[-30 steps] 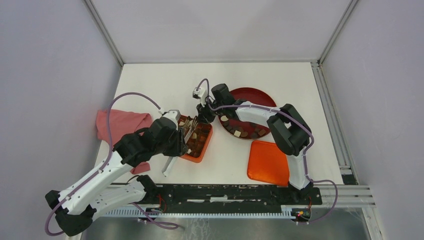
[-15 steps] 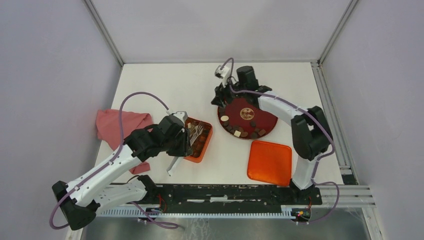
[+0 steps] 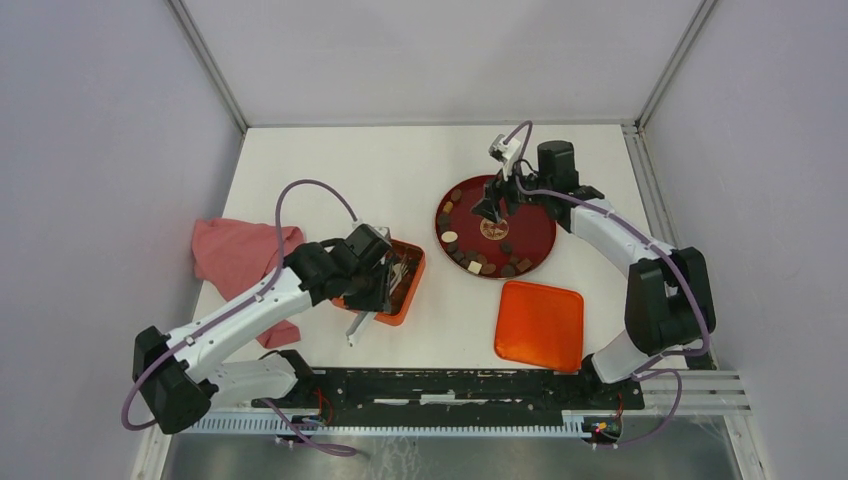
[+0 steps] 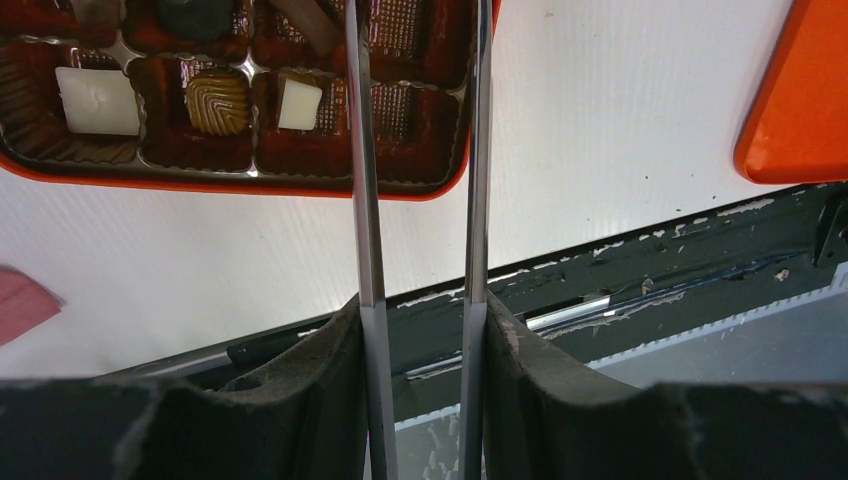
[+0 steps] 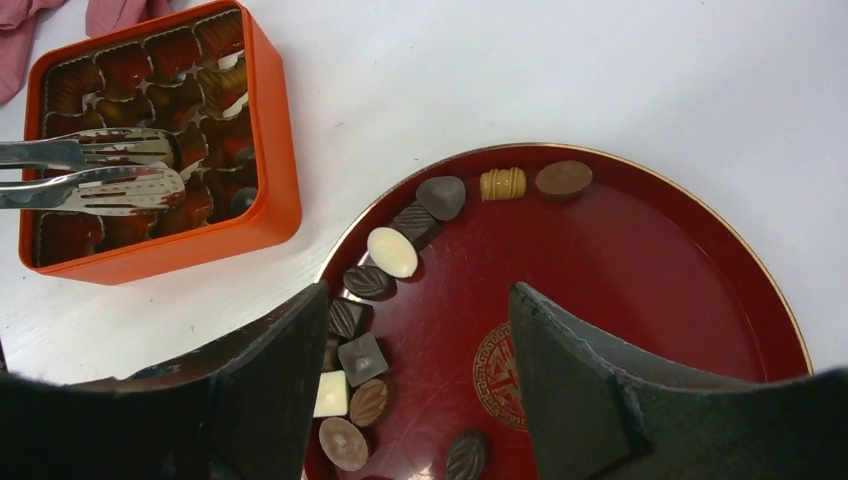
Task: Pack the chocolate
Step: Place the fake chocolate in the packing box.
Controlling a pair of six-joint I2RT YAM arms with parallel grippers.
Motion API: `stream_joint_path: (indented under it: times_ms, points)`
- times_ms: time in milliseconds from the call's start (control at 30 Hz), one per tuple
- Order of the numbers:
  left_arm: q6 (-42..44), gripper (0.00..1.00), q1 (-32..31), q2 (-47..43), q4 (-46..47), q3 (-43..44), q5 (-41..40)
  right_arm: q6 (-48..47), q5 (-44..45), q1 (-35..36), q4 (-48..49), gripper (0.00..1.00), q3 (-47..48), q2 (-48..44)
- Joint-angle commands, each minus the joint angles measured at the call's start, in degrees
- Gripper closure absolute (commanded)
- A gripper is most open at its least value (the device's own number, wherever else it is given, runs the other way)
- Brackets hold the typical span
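Item: chocolate (image 5: 391,252), small pieces in dark brown, mid brown and cream, square, round and oval.
Location, unpacked: most pieces I can see lie on the red plate (image 5: 650,260), in an arc along its left and near rim, with three more at the far rim.
Location, packed: several pieces sit in the cells of the orange box (image 5: 272,120). My left wrist view shows a white square, a ribbed brown piece and a smaller white piece in the near row.
Cells free: at least two at the right end of the box look bare. The rest I cannot count from here.
My left gripper (image 4: 422,320): clamped narrow on a pair of metal tongs (image 5: 100,170), whose forked tips hang over the box. I see nothing between the tips.
My right gripper (image 5: 416,290): spread wide and empty, poised above the left half of the plate, touching no piece.
Lid (image 3: 540,325): flat orange square, off the box, lying on the table (image 3: 330,170) near the plate.
Cloth (image 3: 235,250): pink, crumpled, left of the box, not in use.
Progress, my estimate: partway. The box is partly filled and many pieces wait on the plate.
Left to do, my estimate: move the remaining pieces into free cells, then probably fit the lid.
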Motion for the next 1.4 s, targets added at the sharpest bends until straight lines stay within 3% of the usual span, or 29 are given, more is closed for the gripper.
stream_joint_path:
  times_ms: [0, 400, 633, 1133, 1367]
  points:
    - [2.6, 0.92, -0.1, 1.4, 1.6, 3.6, 0.1, 0.0, -4.0, -2.1, 2.1, 0.28, -0.1, -2.3]
    - [3.1, 0.67, -0.6, 3.2, 1.0, 4.9, -0.4, 0.7, -6.0, -3.6, 3.9, 0.28, -2.6, -3.9]
    - [3.2, 0.59, -0.9, 3.7, 0.3, 5.3, -1.1, 1.1, -6.6, -4.0, 4.6, 0.27, -3.2, -4.2]
    - [2.7, 0.51, -1.1, 3.2, -0.9, 5.9, -2.0, 1.1, -7.4, -4.5, 5.6, 0.27, -3.9, -5.1]
    - [2.3, 0.52, -1.2, 2.6, -1.1, 7.1, -2.4, 0.2, -7.5, -5.0, 5.5, 0.26, -4.2, -6.0]
